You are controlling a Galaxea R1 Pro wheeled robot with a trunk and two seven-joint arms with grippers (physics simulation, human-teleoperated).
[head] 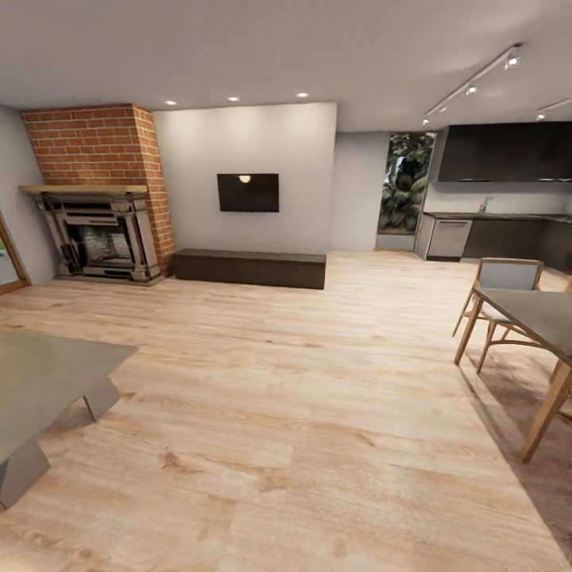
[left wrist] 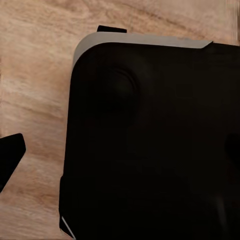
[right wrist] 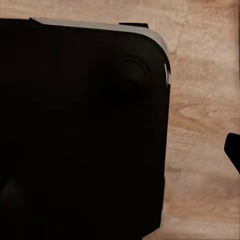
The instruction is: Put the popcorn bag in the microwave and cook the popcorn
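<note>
None of the task's things is within reach: the kitchen is seen far off at the upper right of the head view, with its countertop as a thin dark line under black cabinets, and no popcorn bag or microwave can be made out at that distance. A dining table and chair at the right edge could be clipped on the way if the base is steered too tightly. How far either claw is open cannot be told, as the wrist views are largely blocked by the dark robot base over the wood floor.
</note>
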